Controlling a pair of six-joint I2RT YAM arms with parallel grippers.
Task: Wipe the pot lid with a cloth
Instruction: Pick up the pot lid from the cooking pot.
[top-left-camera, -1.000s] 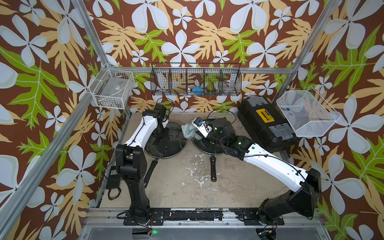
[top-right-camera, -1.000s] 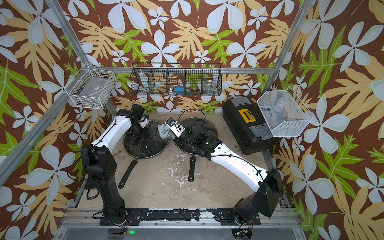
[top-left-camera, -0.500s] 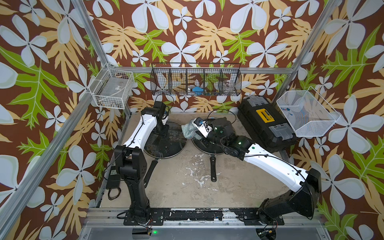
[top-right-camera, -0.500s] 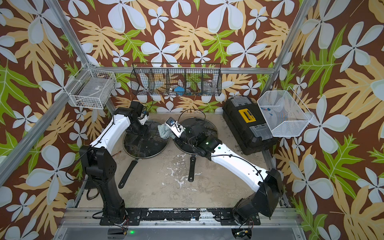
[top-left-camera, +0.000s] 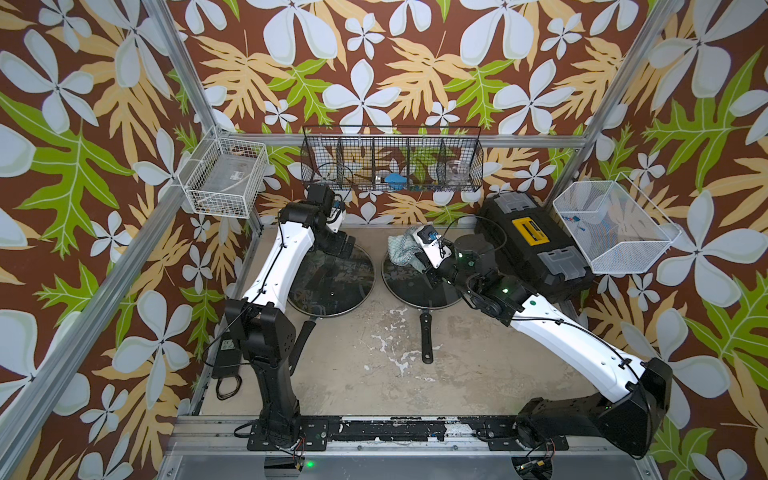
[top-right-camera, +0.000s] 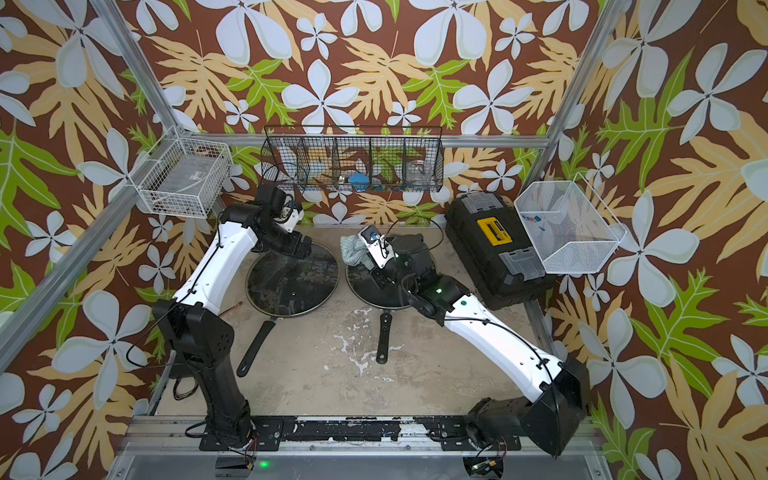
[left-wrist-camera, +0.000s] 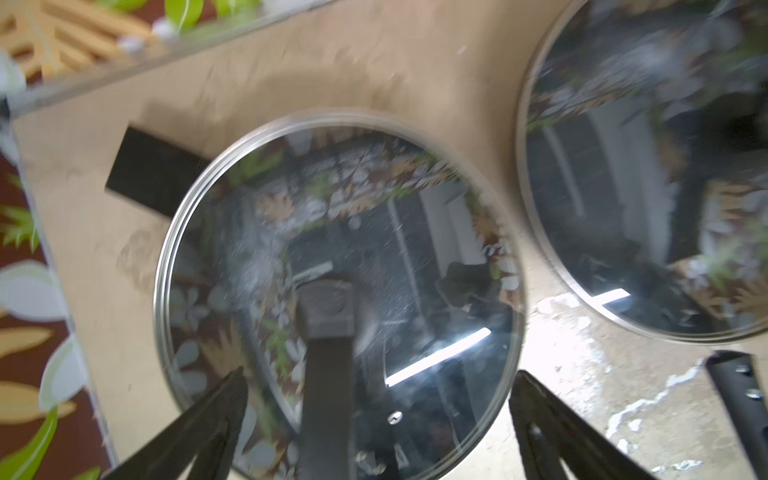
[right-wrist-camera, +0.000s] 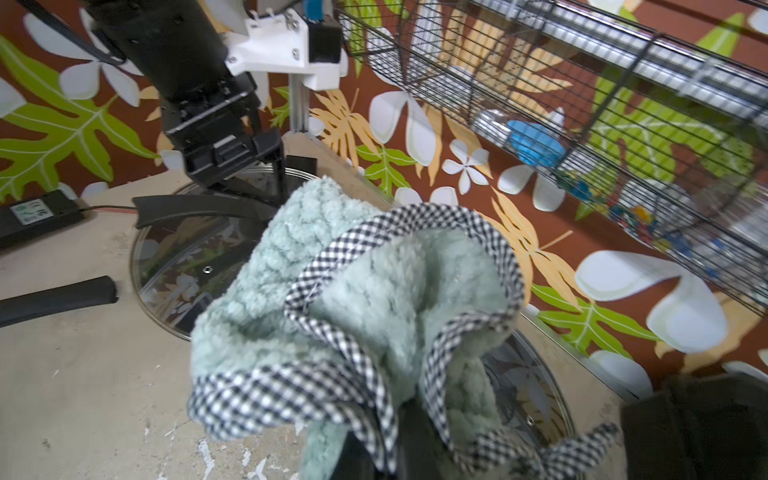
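Noting positions first. 2 round glass lids lie side by side on the worktop (top-left-camera: 374, 374) at mid-frame in both top views. Each apparently rests on a pan with a black handle (top-left-camera: 426, 338) pointing toward the bottom edge.

Cloth (top-left-camera: 400, 248): bunched, teal with checked trim, clamped in the right fingers (top-left-camera: 412, 261). It hangs over the upper-left rim of the right lid (top-left-camera: 415, 291); whether it touches the glass cannot be told.

Left fingers (left-wrist-camera: 380, 376) stand wide apart astride the dark handle bar (left-wrist-camera: 327, 309) of the left lid (left-wrist-camera: 332, 232), gripping nothing.

Risks, as judgement:
- Neither lid is held. A sideways wipe may skid the glass across its pan, or off it onto the worktop.
- Cloth is pinched at a small fold with most of it loose. Drag on the glass could pull it free, or roll it up so the right fingers scrape the lid.
- Checked trim could snag on a lid's handle bar.
- Both wrists sit close together just above mid-frame. A broad stroke toward frame left could clip the left arm.
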